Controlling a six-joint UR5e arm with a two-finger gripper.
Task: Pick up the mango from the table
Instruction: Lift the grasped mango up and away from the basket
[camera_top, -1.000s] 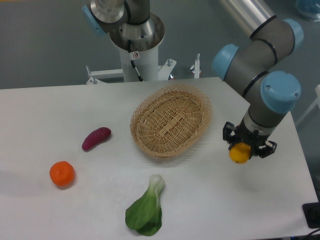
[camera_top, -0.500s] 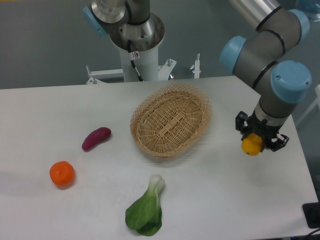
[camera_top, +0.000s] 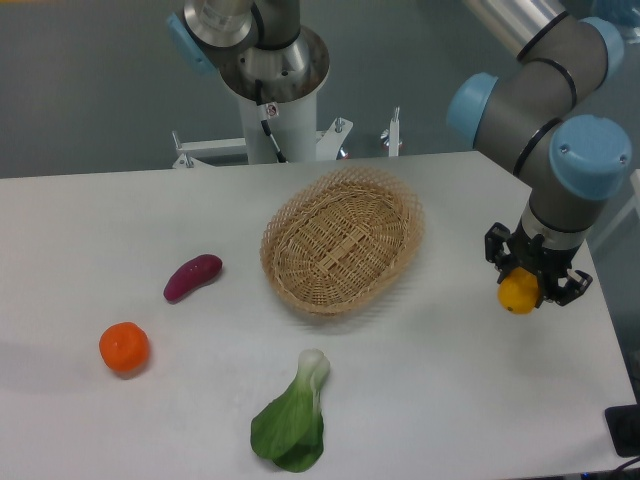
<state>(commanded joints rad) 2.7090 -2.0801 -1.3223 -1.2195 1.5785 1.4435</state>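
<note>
- Gripping the mango (camera_top: 519, 294), the end effector (camera_top: 535, 280) hangs at the right side of the frame, its dark fingers clamped on either side of the fruit.
- Only the rounded yellow-orange lower end of the mango shows below the fingers; it appears lifted off the white surface (camera_top: 120, 220), above the right edge.
- Above the end effector, the arm's grey wrist carries blue caps.
- Near the middle of the surface sits an oval wicker basket (camera_top: 342, 240), well apart from the held fruit.
- Left of the basket lies a purple sweet potato (camera_top: 192, 277); a round orange fruit (camera_top: 124, 347) rests nearer the front left.
- A leafy bok choy (camera_top: 293, 418) lies at the front, below the basket.
</note>
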